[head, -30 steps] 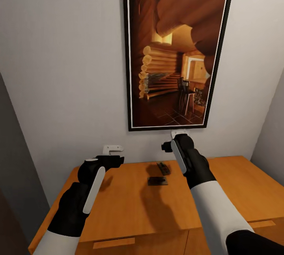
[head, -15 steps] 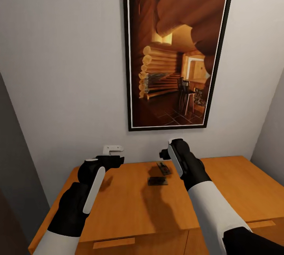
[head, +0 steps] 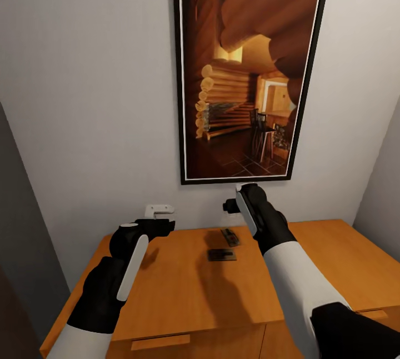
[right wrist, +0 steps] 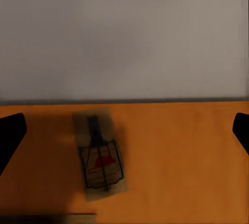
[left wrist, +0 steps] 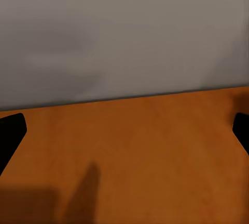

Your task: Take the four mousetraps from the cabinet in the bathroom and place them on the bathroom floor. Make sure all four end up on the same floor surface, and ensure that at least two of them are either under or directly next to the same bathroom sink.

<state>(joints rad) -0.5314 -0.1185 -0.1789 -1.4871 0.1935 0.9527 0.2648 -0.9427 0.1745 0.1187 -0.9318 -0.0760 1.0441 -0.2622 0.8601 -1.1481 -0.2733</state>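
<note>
Orange-brown cabinet [head: 183,287] carries two mousetraps [head: 222,254] at centre frame. Right tool [head: 229,205] hovers just above them, left tool [head: 161,227] lower left; both spread wide, empty.

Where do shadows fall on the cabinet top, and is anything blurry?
Head view: the right arm's dark shadow crosses the cabinet beside two mousetraps. Right wrist view: a mousetrap shows soft but legible. Left wrist view: a faint shadow on bare wood.

Head camera looks down over the cabinet [head: 183,287] toward the wall; both wrist cameras hover close, sharing its top.
</note>
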